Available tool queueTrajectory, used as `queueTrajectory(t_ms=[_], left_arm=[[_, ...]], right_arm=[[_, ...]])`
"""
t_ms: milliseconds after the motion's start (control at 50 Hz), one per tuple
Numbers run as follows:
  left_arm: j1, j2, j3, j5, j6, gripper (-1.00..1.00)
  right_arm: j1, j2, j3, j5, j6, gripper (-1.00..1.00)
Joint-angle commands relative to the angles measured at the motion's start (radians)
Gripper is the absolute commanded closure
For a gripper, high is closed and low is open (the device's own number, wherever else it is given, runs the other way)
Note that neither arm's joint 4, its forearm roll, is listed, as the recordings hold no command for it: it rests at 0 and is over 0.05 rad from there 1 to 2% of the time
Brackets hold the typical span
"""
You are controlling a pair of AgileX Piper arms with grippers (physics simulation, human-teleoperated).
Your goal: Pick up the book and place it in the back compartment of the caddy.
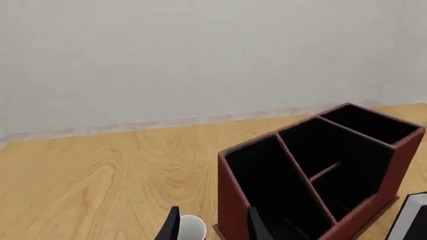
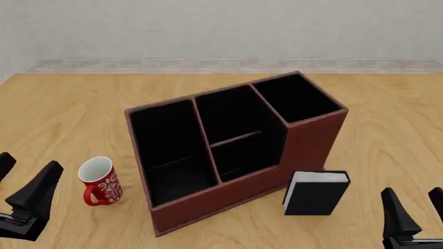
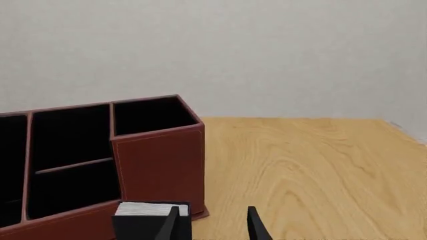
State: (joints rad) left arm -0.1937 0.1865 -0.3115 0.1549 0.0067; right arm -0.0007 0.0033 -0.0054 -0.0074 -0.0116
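Red mug [image 2: 101, 182] shows whole only from front; both pincers gape, empty.

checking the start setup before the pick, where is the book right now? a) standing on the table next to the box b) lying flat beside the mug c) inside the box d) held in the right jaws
a: the book stands upright on the table by the box, nearest the right arm, with neither gripper touching it.
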Motion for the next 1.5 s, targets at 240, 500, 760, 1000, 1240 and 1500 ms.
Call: queueTrajectory(t_ms=[240, 500, 760, 1000, 1240, 1500], left_arm=[[-0.275, 0.206, -0.246, 0.074, 0.062, -1.0], [-0.431, 0.402, -0.33, -0.001, 0.093, -1.0], [-0.584, 0.653, -0.363, -0.149, 0.143, -1.0], [-0.682, 0.84, -0.406, -0.249, 0.11, -1.0], [-0.746, 0.956, -0.424, -0.305, 0.1, -1.0], [-0.816, 1.074, -0.454, -0.355, 0.073, -1.0]], right_arm=[[-0.001, 0.0, 0.001, 0.004, 0.006, -1.0], [0.001, -0.003, 0.0, -0.011, -0.015, -1.0], [-0.001, -0.001, 0.001, 0.006, 0.006, -1.0], [0.0, -0.002, 0.0, 0.0, -0.002, -1.0], [0.0, -0.002, 0.001, -0.001, -0.002, -1.0], [-0.001, 0.001, 0.001, 0.004, 0.006, -1.0]])
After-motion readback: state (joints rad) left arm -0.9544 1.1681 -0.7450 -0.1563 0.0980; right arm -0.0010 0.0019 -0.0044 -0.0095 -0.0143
